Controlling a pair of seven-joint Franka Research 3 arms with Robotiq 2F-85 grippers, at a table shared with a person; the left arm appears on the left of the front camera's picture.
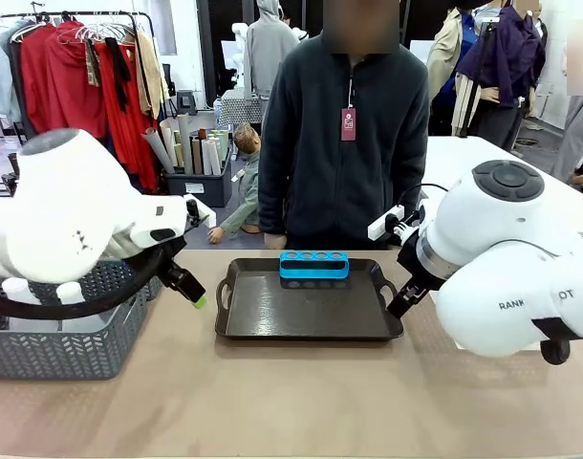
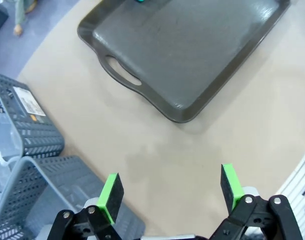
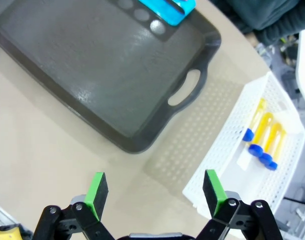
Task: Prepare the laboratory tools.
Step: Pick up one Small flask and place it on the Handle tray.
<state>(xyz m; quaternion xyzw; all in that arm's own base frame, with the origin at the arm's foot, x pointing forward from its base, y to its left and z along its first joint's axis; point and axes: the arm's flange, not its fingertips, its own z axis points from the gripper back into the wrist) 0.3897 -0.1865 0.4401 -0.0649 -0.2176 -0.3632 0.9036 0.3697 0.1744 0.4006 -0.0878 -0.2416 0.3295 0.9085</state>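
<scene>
Front: dark tray [image 1: 306, 320] mid-table, an empty blue rack [image 1: 313, 265] at its far edge, and a grey basket [image 1: 81, 344] at left holding pale containers. Left wrist: left gripper [image 2: 170, 192] spread wide, empty, above the table [image 2: 167, 140] between basket and tray. Right wrist: right gripper [image 3: 155, 187] likewise spread and empty; four blue-capped yellow tubes [image 3: 265, 135] lie packed side by side in the white mesh bin [image 3: 217, 160], so wide jaws may catch two or snag the wall.
</scene>
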